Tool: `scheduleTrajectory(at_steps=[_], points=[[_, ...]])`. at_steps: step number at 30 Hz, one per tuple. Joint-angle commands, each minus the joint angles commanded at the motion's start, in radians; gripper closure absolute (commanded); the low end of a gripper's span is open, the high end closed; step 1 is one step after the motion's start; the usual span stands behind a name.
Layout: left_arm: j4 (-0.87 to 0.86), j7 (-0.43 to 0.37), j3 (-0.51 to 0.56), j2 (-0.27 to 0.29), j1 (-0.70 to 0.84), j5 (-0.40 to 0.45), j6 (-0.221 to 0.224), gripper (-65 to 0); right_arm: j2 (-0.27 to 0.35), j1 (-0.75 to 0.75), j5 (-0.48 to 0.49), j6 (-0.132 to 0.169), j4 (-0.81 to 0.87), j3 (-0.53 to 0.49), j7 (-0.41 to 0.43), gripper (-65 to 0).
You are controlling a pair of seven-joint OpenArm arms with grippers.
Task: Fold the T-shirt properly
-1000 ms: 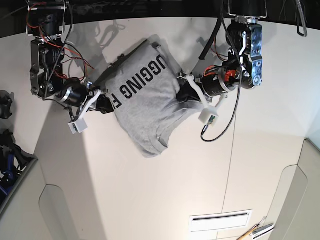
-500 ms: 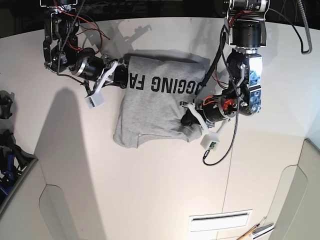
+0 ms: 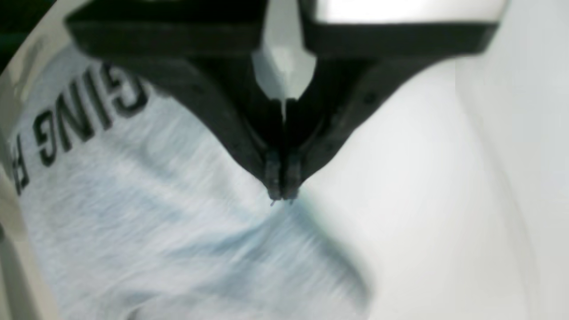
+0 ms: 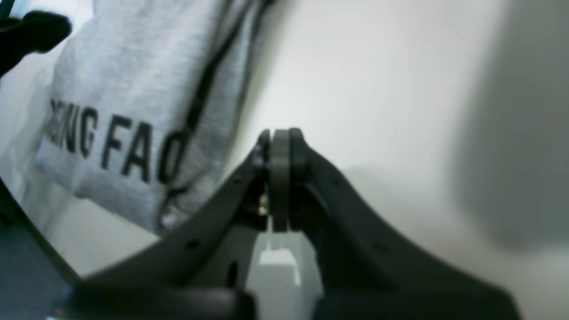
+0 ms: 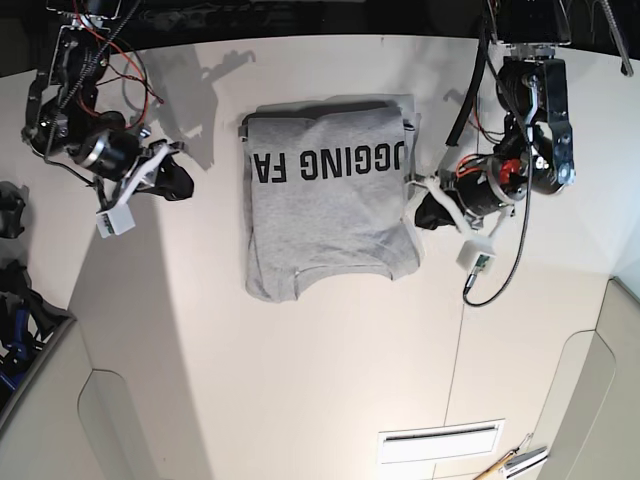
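The light grey T-shirt (image 5: 330, 215) lies folded and flat on the white table (image 5: 300, 380), with the black lettering face up along its far part. It also shows in the left wrist view (image 3: 133, 222) and the right wrist view (image 4: 133, 84). My left gripper (image 5: 422, 212) is shut and sits right at the shirt's right edge; in its wrist view the closed tips (image 3: 280, 195) are at the cloth's border, and no cloth shows between them. My right gripper (image 5: 183, 185) is shut and empty, apart from the shirt's left side, as its wrist view (image 4: 278, 140) also shows.
Dark clamps or tools (image 5: 12, 215) stand at the table's left edge. A white slotted vent (image 5: 440, 442) and a pencil-like tool (image 5: 510, 463) lie at the near right. A cable (image 5: 495, 285) hangs from the left arm.
Both grippers have let go of the shirt and drawn outward. The shirt has gone from held and bunched to lying flat and squared.
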Motion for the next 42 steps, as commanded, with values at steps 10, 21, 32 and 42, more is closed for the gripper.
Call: scheduleTrajectory(at_steps=[10, 21, 32, 42], points=[[0.258, 0.015, -0.25, 0.0, 0.409, -0.043, -0.012, 0.0, 0.175, -0.199, 0.187, 0.016, 0.001, 0.004, -0.032, 0.0], [0.33, 0.042, -0.356, 0.006, 0.907, 0.031, -0.011, 0.0, 0.405, -0.447, 0.311, 0.018, 0.023, 0.002, -0.058, 0.0], [0.043, -0.138, -0.022, -0.125, 1.149, 0.367, 0.181, 0.0, 0.422, -0.708, 0.343, 0.007, 0.005, -0.085, -0.057, 0.0], [-0.465, -0.241, 0.267, -0.13, 0.826, 0.392, 0.191, 0.0, 0.422, -0.673, 0.134, -0.012, -0.272, -0.446, 0.056, 0.0]])
